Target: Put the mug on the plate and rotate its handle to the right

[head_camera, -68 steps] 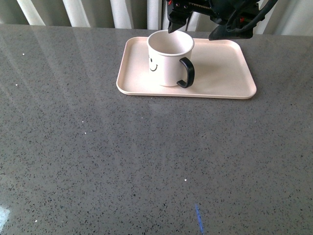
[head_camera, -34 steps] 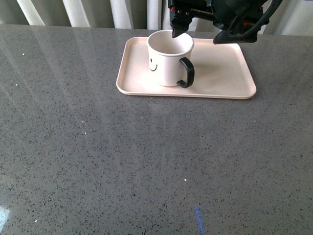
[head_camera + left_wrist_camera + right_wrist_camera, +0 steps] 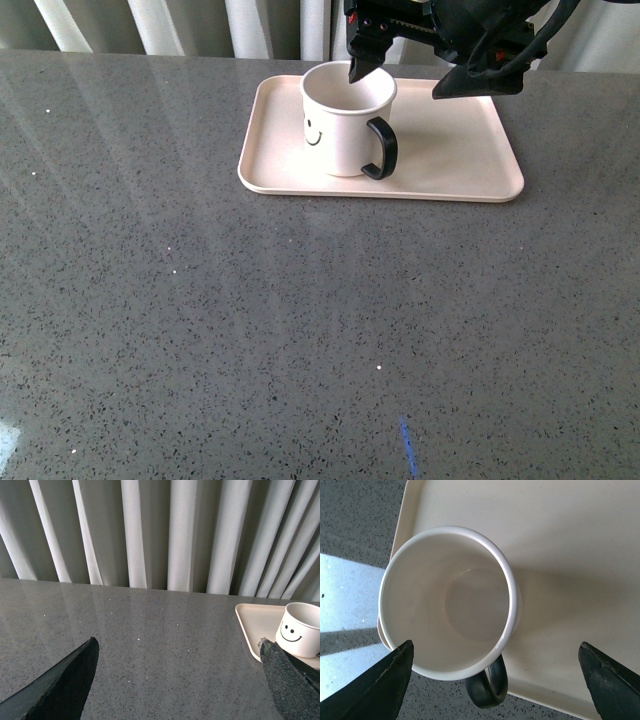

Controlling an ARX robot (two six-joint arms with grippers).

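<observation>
The cream-white mug point(image 3: 345, 120) with the smiley face stands upright on the left part of the pale plate point(image 3: 455, 150). Its black handle point(image 3: 383, 148) points to the front right. My right gripper point(image 3: 412, 75) hangs open just above and behind the mug, one finger over the rim, holding nothing. The right wrist view looks down into the empty mug point(image 3: 450, 602), with the handle point(image 3: 487, 690) between the spread fingers of the right gripper point(image 3: 496, 650). My left gripper point(image 3: 177, 680) is open over bare table, well to the side of the mug point(image 3: 300, 630) and the plate point(image 3: 252, 622).
The grey speckled table point(image 3: 250, 320) stretches wide in front of the plate. Pale curtains point(image 3: 150, 530) hang behind the table's far edge. A small blue mark point(image 3: 405, 445) lies near the front edge.
The right gripper has shifted slightly right and a little lower over the mug's rim. The mug and plate have not moved.
</observation>
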